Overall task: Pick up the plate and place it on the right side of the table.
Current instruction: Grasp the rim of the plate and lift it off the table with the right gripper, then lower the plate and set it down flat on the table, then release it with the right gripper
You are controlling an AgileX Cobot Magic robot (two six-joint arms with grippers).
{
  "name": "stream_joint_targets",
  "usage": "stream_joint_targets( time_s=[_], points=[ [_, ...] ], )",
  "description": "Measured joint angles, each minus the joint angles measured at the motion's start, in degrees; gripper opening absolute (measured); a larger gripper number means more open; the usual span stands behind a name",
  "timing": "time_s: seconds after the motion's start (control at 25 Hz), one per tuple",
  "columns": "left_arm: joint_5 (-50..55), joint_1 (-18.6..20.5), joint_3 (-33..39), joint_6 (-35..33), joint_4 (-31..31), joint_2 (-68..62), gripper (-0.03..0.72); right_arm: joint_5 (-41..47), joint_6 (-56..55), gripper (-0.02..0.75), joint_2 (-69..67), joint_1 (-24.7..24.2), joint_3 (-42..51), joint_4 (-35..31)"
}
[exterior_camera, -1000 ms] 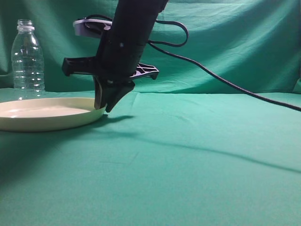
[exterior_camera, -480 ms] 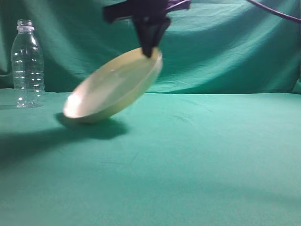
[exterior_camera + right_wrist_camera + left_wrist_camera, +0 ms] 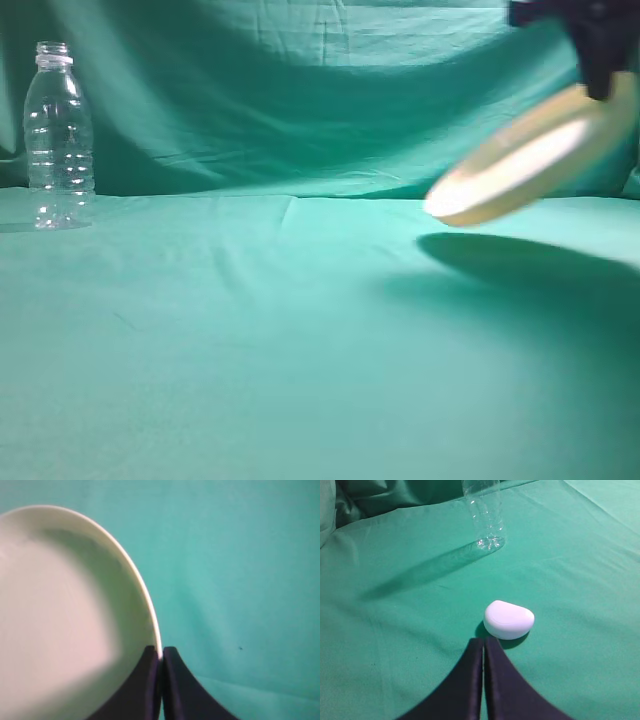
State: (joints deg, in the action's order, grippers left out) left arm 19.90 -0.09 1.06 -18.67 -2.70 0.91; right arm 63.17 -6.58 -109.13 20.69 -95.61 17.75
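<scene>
Right gripper (image 3: 161, 652): jaws pinched on the rim of the plate (image 3: 65, 615), one black jaw inside the rim and one outside, as the right wrist view shows. In the exterior view this gripper (image 3: 598, 88) sits at the upper right, dark and blurred, with the plate (image 3: 525, 157) hanging from it.

Plate: round, wide and shallow, cream-yellow, smooth, with a low raised rim. Held by its upper edge, tilted, lower edge pointing left and down. It is off the surface (image 3: 250, 330), over the right side, with its dark shadow on the cloth beneath. Outline blurred.

Left gripper (image 3: 483, 647): jaws pressed together, nothing between them, pointing down at the green cloth.

Small white rounded object (image 3: 508, 619): lies on the cloth just beyond the left jaws; what it is cannot be told.

Clear plastic bottle (image 3: 59, 137): stands upright at the far left, well apart from the plate.

Backdrop (image 3: 330, 90): darker green draped cloth behind the surface.
</scene>
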Motion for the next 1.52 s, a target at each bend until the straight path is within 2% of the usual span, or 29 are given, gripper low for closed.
stream_joint_targets(
  time_s=[0.12, 0.32, 0.56, 0.6, 0.68, 0.84, 0.96, 1.04, 1.2, 1.32, 1.4, 1.52],
  points=[
    [0.0, 0.0, 0.0, 0.0, 0.0, 0.0, 0.0, -2.7, 0.0, 0.0, 3.3, -6.5, 7.2, -1.3],
    [0.0, 0.0, 0.0, 0.0, 0.0, 0.0, 0.0, -9.0, 0.0, 0.0, 4.1, -13.2, 18.0, -3.4],
    [0.0, 0.0, 0.0, 0.0, 0.0, 0.0, 0.0, -16.0, -0.9, 0.0, 4.0, -16.1, 24.6, -4.1],
    [0.0, 0.0, 0.0, 0.0, 0.0, 0.0, 0.0, -16.4, -1.1, 0.034, 3.7, -16.3, 24.9, -4.1],
    [0.0, 0.0, 0.0, 0.0, 0.0, 0.0, 0.0, -17.0, -1.7, 0.048, 2.9, -16.5, 25.3, -4.1],
    [0.0, 0.0, 0.0, 0.0, 0.0, 0.0, 0.0, -17.5, -2.0, 0.217, 2.5, -16.6, 25.4, -4.6],
    [0.0, 0.0, 0.0, 0.0, 0.0, 0.0, 0.0, -16.4, -2.0, 0.385, 2.5, -16.6, 25.4, -6.3],
    [0.0, 0.0, 0.0, 0.0, 0.0, 0.0, 0.0, -14.8, -2.0, 0.447, 3.5, -16.6, 25.4, -6.9],
    [0.0, 0.0, 0.0, 0.0, 0.0, 0.0, 0.0, -12.2, -2.3, 0.437, 9.7, -16.6, 25.4, -8.6],
    [0.0, 0.0, 0.0, 0.0, 0.0, 0.0, 0.0, -10.8, -1.5, 0.267, 16.4, -16.6, 25.4, -11.6],
    [0.0, 0.0, 0.0, 0.0, 0.0, 0.0, 0.0, -9.2, 0.3, 0.125, 20.1, -16.6, 25.4, -14.2],
    [0.0, 0.0, 0.0, 0.0, 0.0, 0.0, 0.0, -6.0, 3.5, 0.0, 26.0, -16.6, 25.5, -17.8]
  ],
)
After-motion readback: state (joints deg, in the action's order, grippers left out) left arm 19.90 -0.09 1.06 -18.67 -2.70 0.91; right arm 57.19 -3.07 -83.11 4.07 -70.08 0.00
